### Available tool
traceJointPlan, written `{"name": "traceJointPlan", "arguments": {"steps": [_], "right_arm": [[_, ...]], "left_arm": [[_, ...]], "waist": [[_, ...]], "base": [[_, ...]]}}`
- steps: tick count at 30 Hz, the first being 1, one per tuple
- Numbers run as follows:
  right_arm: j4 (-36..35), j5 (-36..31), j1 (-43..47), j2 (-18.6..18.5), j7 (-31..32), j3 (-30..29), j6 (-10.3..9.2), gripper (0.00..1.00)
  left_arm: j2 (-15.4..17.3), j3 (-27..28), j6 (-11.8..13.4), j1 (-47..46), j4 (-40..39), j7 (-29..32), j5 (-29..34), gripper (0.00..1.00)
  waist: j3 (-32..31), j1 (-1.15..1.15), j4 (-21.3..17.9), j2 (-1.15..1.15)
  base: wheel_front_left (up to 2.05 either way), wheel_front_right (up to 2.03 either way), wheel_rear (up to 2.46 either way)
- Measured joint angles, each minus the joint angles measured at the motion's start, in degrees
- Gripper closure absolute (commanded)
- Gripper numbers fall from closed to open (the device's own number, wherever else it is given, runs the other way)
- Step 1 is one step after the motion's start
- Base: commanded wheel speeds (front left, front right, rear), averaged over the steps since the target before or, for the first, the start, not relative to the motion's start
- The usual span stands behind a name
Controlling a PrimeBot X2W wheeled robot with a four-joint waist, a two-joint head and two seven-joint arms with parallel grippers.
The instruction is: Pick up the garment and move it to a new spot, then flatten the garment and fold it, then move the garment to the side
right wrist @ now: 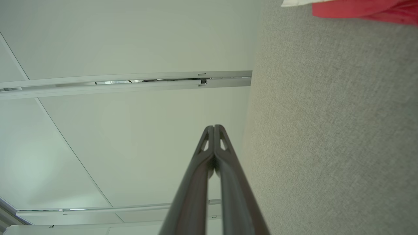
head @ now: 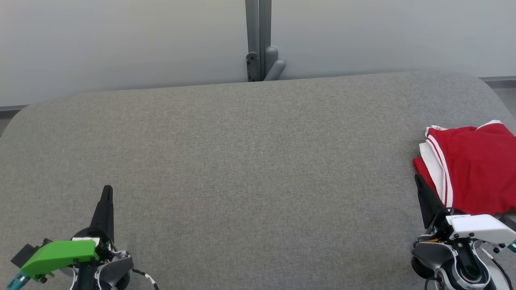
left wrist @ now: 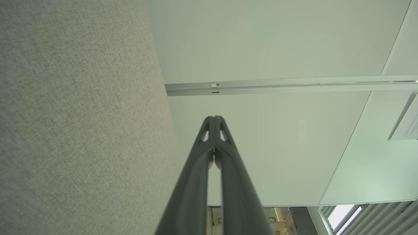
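At the near left of the grey padded table (head: 258, 161), the left gripper (head: 107, 192) rests with its two dark fingers pressed together on nothing, well apart from the work. Across the table, the right gripper (head: 419, 183) is likewise clamped on nothing, its tip just beside the near left corner of the red garment (head: 471, 169); whether it touches the cloth cannot be told. The likeliest trouble lies there: a careless sweep of that arm could snag the white-trimmed edge and drag the layers apart. A push rightward might send the piece toward the table's rounded end, since it sits far to that side, partly cut off by the head view's edge. With the other arm so distant, nothing would steady it. The garment looks folded into a compact stack, red with white bands and thin red stripes along its left edge, top smooth, layers slightly fanned
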Motion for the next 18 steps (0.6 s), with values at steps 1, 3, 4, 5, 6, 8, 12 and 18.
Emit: {"name": "traceJointPlan", "arguments": {"steps": [1,3,4,5,6,8,12,18], "right_arm": [[0.0,0.0,0.0,0.0,0.0,0.0,0.00,1.00],[0.0,0.0,0.0,0.0,0.0,0.0,0.00,1.00],[0.0,0.0,0.0,0.0,0.0,0.0,0.00,1.00],[0.0,0.0,0.0,0.0,0.0,0.0,0.00,1.00],[0.0,0.0,0.0,0.0,0.0,0.0,0.00,1.00],[0.0,0.0,0.0,0.0,0.0,0.0,0.00,1.00],[0.0,0.0,0.0,0.0,0.0,0.0,0.00,1.00],[0.0,0.0,0.0,0.0,0.0,0.0,0.00,1.00]], "left_arm": [[0.0,0.0,0.0,0.0,0.0,0.0,0.0,1.00],[0.0,0.0,0.0,0.0,0.0,0.0,0.0,1.00],[0.0,0.0,0.0,0.0,0.0,0.0,0.0,1.00],[0.0,0.0,0.0,0.0,0.0,0.0,0.0,1.00],[0.0,0.0,0.0,0.0,0.0,0.0,0.0,1.00],[0.0,0.0,0.0,0.0,0.0,0.0,0.0,1.00],[0.0,0.0,0.0,0.0,0.0,0.0,0.0,1.00],[0.0,0.0,0.0,0.0,0.0,0.0,0.0,1.00]], "waist": [[0.0,0.00,0.0,0.00],[0.0,0.00,0.0,0.00],[0.0,0.00,0.0,0.00],[0.0,0.00,0.0,0.00],[0.0,0.00,0.0,0.00],[0.0,0.00,0.0,0.00],[0.0,0.00,0.0,0.00],[0.0,0.00,0.0,0.00]], "base": [[0.00,0.00,0.00],[0.00,0.00,0.00],[0.00,0.00,0.00],[0.00,0.00,0.00],[0.00,0.00,0.00],[0.00,0.00,0.00],[0.00,0.00,0.00],[0.00,0.00,0.00]]}}
